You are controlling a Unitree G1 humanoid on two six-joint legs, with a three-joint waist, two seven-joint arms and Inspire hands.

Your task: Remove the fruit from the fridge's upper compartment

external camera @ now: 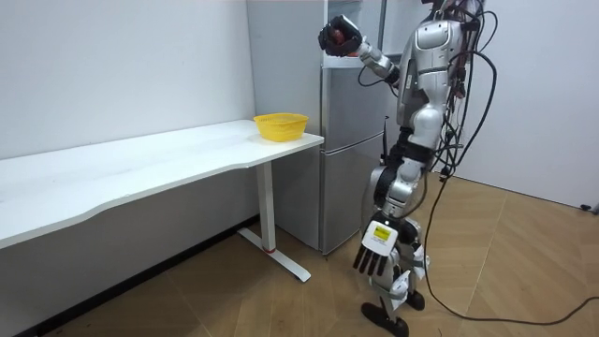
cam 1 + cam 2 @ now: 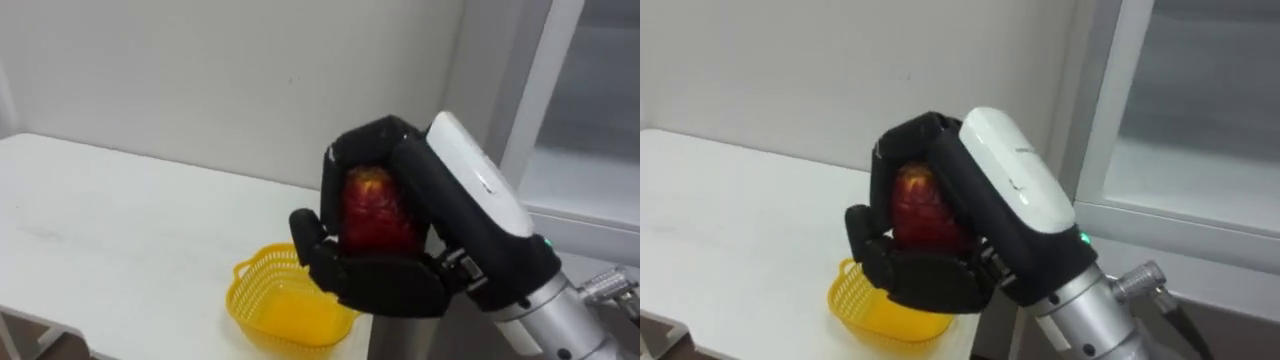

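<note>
The tall grey fridge (image 1: 348,140) stands right behind the raised hand. Its pale door frame runs up just to the right of the hand.

The long white worktop (image 2: 120,230) lies low down, under the hand and off to its left. It ends beside the fridge.

The right hand (image 2: 390,285) is held up high in front of the robot's head. Its dark fingers are curled all the way round a red fruit (image 2: 375,205), and the thumb closes in from below. The fruit sits snug in the middle of the hand, and only its front shows between the fingers.

The left hand (image 1: 374,253) hangs down by the robot's leg, far below the raised hand. Its fingers are straight and loose, and it holds nothing.

A small yellow basket (image 2: 285,310) sits on the end of the worktop, well below the right hand and a little to its left.

The fruit looks round, smooth and firm, with a bit of yellow near the top. I think it is light, but a bit slippery. A hard squeeze could bruise it. The best place to hold it is round its fat middle, like now.
</note>
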